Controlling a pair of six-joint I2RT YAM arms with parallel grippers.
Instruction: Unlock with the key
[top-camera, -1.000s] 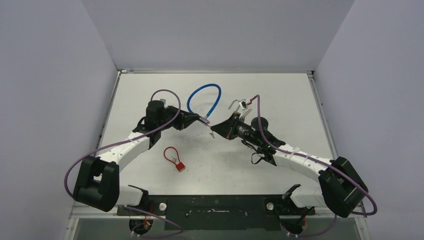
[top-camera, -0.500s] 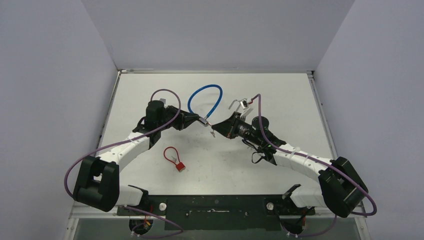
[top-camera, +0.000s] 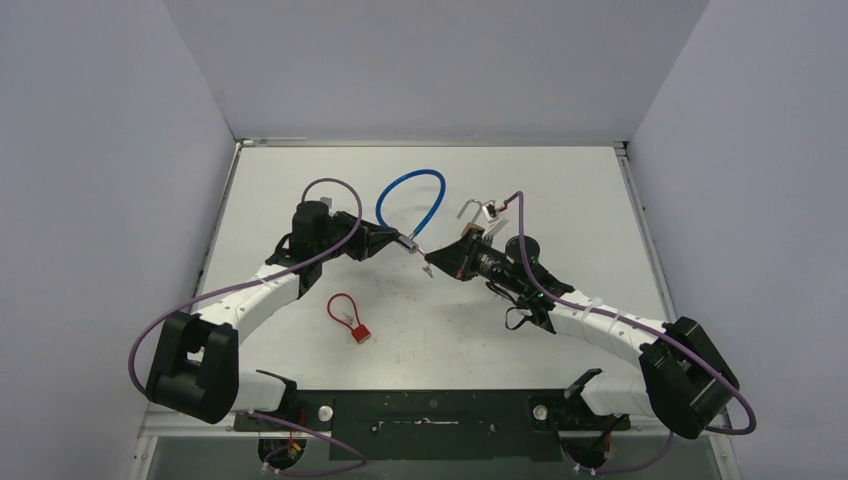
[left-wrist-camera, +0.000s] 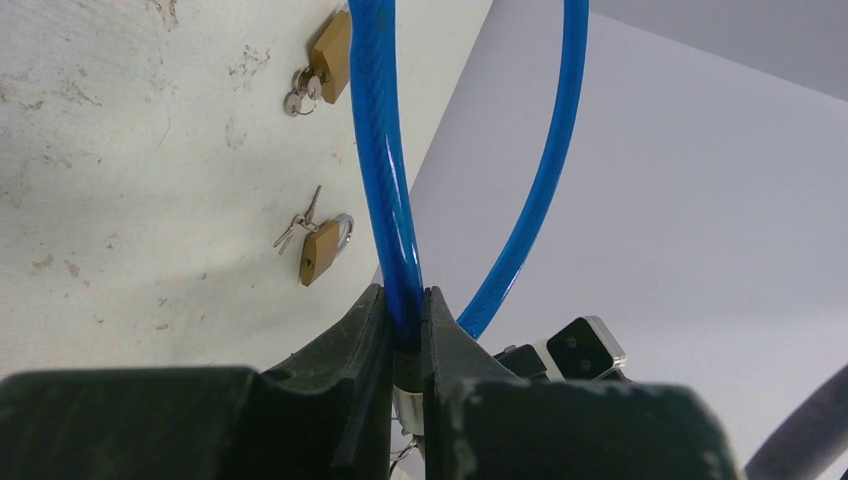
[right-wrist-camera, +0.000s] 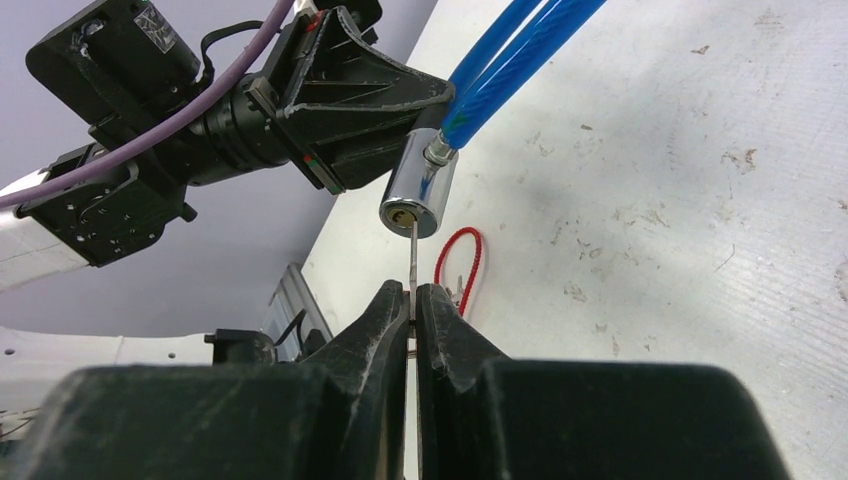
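Now your right jaws, pinching the key (right-wrist-camera: 412, 250), edge toward three o'clock; tip meets cylinder (right-wrist-camera: 420, 185), left jaws clamping cable (left-wrist-camera: 385, 200).

Blue cable lock (left-wrist-camera: 378, 150), chrome cylinder (right-wrist-camera: 420, 195), silver key (right-wrist-camera: 412, 258), red lock (top-camera: 360, 335), brass padlocks (left-wrist-camera: 322, 252)

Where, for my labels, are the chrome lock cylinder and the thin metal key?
Chrome lock cylinder (right-wrist-camera: 424, 182): right wrist view, its side wall.
Thin metal key (right-wrist-camera: 412, 256): right wrist view, bare blade.

The key (right-wrist-camera: 412, 260) has its head hidden between the right fingers (right-wrist-camera: 384, 322); the blue cable (left-wrist-camera: 384, 180) is cropped above.
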